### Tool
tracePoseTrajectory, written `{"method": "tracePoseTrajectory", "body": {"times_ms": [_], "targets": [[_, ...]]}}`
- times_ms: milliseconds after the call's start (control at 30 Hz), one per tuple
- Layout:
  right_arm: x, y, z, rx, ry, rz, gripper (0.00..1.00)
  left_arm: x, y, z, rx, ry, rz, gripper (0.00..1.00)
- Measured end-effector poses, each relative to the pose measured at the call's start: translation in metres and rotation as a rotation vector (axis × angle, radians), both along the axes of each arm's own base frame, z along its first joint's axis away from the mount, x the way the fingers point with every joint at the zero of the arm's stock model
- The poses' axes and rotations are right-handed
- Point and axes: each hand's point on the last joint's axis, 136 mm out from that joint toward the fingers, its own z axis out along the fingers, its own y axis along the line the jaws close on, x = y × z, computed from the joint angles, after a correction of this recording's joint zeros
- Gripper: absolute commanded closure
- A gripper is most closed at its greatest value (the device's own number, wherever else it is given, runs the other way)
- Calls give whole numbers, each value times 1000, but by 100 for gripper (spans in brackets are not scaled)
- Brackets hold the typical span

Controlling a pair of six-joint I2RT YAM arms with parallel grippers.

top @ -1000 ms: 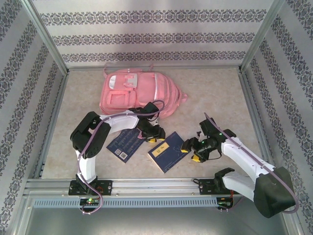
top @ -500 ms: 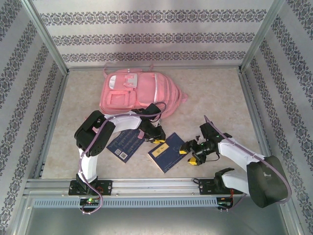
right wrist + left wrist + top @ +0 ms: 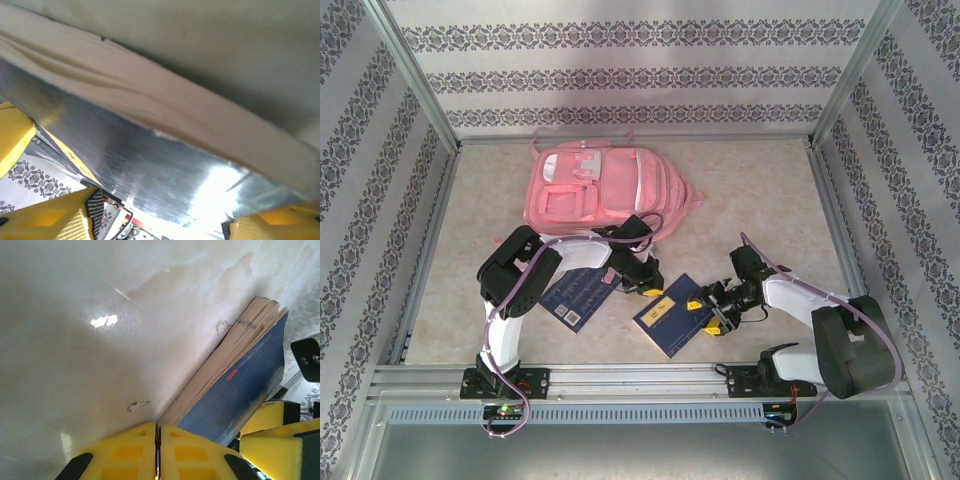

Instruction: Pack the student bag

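The big soft pink cloth student bag (image 3: pixel 605 190) is laid flat at the far middle of the pale table (image 3: pixel 770 190), with its front pockets facing up. It is likely to be light and floppy, so it would sag if it were lifted by one spot. It would best be held by a strap or by the cloth beside a zip, so that its mouth can be pulled wide for packing.

Nearer the arms, two thin dark blue paper books are set side by side, the left book (image 3: pixel 575 292) and the right book (image 3: pixel 668 320).

The left arm (image 3: pixel 510 285) is bent high and reached over to the middle. The left fingers (image 3: pixel 125 452) are pressed together with nothing seen between them, low over the table just beside a corner of the right book.

The right arm (image 3: pixel 800 300) is folded low and turned to the left. The right fingers (image 3: pixel 55 215) are spread wide along that book's page edge. Whether the book is touched cannot be told from this close, blurry view.
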Motion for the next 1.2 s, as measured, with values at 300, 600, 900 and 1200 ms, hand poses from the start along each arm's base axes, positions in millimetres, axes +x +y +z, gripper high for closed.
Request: {"method": "tracePoseTrajectory", "body": {"times_ms": [300, 600, 900, 1200], "targets": [[2, 1, 1, 1, 11, -21, 36, 3, -8, 0, -65, 27, 15, 94], [18, 6, 13, 29, -231, -34, 40, 3, -10, 0, -98, 48, 13, 95], [51, 7, 48, 88, -567, -106, 46, 3, -11, 1, -117, 68, 6, 96], [47, 6, 24, 32, -495, -88, 83, 3, -12, 2, -123, 75, 1, 90]]}}
